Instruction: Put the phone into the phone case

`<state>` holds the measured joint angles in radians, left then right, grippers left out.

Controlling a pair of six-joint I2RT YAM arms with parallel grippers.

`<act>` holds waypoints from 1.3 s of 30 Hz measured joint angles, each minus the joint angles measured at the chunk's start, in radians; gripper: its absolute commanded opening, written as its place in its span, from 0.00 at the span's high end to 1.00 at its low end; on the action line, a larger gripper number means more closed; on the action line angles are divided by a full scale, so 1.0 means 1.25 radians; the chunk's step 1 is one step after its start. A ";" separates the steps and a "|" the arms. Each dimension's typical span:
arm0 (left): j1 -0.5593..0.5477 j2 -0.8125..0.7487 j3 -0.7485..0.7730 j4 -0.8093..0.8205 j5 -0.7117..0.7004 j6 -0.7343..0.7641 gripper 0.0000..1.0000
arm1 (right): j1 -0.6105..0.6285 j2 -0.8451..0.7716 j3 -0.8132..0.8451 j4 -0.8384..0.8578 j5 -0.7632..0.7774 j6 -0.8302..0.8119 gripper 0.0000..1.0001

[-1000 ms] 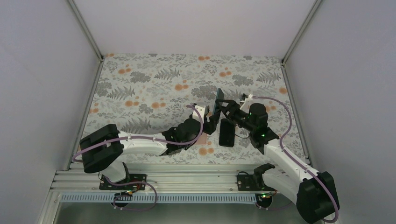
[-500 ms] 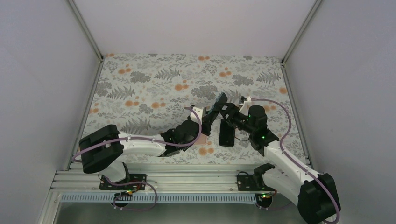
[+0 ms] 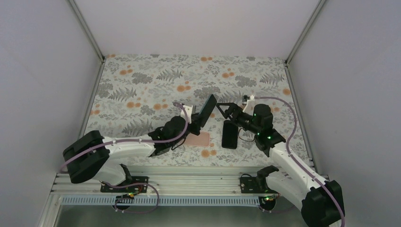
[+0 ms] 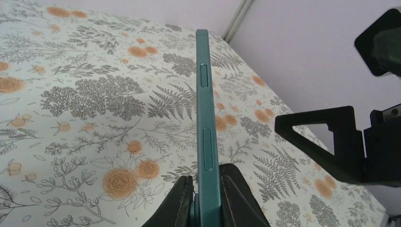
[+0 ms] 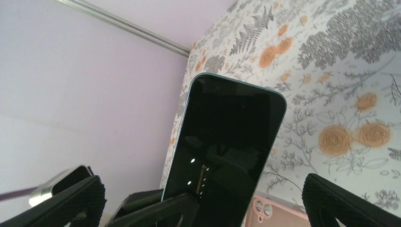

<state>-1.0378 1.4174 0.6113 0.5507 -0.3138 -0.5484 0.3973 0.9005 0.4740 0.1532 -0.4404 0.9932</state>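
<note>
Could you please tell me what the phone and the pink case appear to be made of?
Phone: glossy glass front, judging by its reflections; teal frame looks matte metal or plastic. Pink case: probably soft matte plastic or silicone, dull with no shine.

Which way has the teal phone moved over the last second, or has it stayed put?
Yes. In the top view the phone has shifted left, away from the black slab lying flat, carried in the jaws of the left gripper.
</note>
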 measured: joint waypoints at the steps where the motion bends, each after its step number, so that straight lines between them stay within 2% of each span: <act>1: 0.013 -0.011 -0.001 -0.011 0.021 -0.002 0.92 | -0.005 0.000 0.010 -0.013 -0.006 -0.022 0.01; 13: 0.182 -0.215 -0.002 -0.198 0.317 0.025 0.92 | -0.052 0.036 0.139 -0.137 -0.132 -0.329 0.01; 24: 0.262 -0.333 0.017 -0.397 0.561 0.080 0.92 | -0.052 0.077 0.204 -0.207 -0.310 -0.566 0.01; 31: 0.281 -0.341 0.059 -0.437 0.699 0.095 0.92 | -0.051 0.094 0.207 -0.206 -0.437 -0.624 0.08; 39: 0.284 -0.331 0.058 -0.448 0.792 0.093 0.92 | -0.014 0.135 0.207 -0.174 -0.535 -0.633 0.30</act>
<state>-0.6823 1.0035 0.6842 -0.0090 0.6765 -0.4324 0.3794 1.0695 0.7326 -0.0643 -1.1091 0.2020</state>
